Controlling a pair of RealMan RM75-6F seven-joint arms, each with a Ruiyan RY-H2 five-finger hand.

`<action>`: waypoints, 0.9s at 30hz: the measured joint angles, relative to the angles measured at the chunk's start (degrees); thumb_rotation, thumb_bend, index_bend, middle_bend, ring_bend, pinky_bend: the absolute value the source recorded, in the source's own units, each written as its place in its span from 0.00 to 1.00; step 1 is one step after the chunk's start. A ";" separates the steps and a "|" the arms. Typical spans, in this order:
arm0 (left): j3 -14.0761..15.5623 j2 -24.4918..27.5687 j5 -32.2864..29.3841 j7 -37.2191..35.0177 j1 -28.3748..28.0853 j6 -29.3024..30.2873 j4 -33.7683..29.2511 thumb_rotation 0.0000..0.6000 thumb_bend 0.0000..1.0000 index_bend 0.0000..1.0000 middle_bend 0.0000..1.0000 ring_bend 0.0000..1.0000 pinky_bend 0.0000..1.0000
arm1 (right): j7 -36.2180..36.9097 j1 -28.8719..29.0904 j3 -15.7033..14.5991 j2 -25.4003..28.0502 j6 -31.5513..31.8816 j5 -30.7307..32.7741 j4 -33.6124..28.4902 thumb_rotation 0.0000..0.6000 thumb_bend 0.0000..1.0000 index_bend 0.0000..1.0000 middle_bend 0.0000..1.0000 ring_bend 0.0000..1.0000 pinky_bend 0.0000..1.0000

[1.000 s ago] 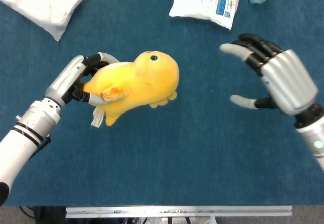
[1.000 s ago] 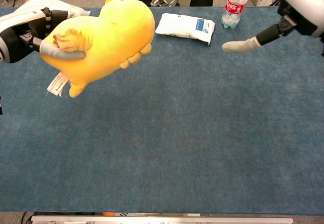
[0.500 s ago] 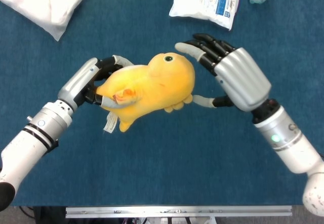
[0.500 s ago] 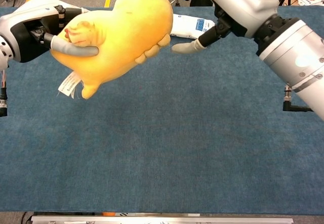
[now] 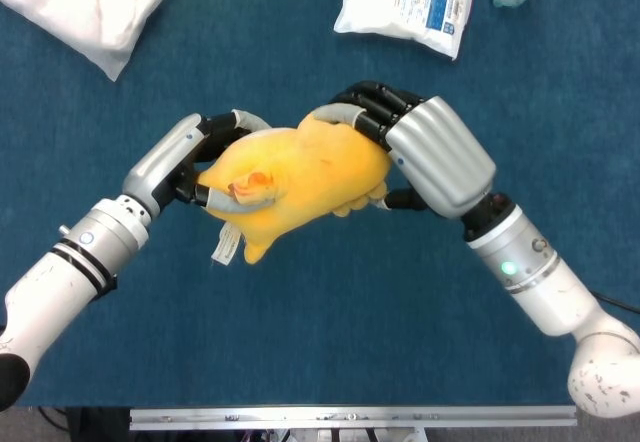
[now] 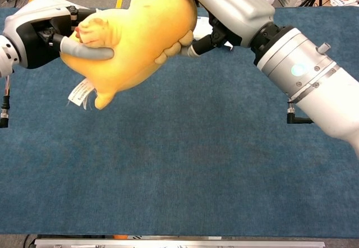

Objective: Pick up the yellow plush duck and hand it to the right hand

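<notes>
Blue cloth tabletop (image 5: 320,322), head view: I'm holding the yellow plush duck (image 5: 300,177) in the air with the left hand (image 5: 195,157) gripping its tail end. Duck's long axis is running left to right, head toward the right hand (image 5: 425,152), whose fingers are curling over the head.

Chest view: left hand (image 6: 42,32) is clamping the duck (image 6: 140,35); right hand (image 6: 224,7) is wrapping the far end. Both are gripping, I judge; release left next.
</notes>
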 measured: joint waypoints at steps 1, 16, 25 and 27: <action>-0.02 0.13 0.26 -0.29 0.02 -0.36 -0.01 1.00 0.21 0.45 0.43 0.37 0.63 | 0.29 0.08 -0.07 -0.28 0.16 -0.10 0.39 1.00 0.56 0.54 0.47 0.42 0.65; -0.57 3.65 8.26 -8.34 1.11 -5.49 2.26 1.00 0.20 0.01 0.00 0.00 0.16 | 3.46 -0.94 -1.60 1.16 3.30 -2.28 1.25 1.00 0.63 0.67 0.57 0.56 0.79; 0.93 4.67 11.13 -6.48 2.50 -2.80 6.06 1.00 0.20 0.00 0.00 0.00 0.15 | 6.46 -2.86 -2.96 4.89 5.83 -5.54 0.51 1.00 0.63 0.68 0.58 0.58 0.80; 1.39 4.58 11.45 -4.70 2.74 -1.92 6.79 1.00 0.20 0.00 0.00 0.00 0.15 | 7.29 -3.48 -3.36 5.94 6.65 -6.54 0.27 1.00 0.63 0.68 0.58 0.58 0.80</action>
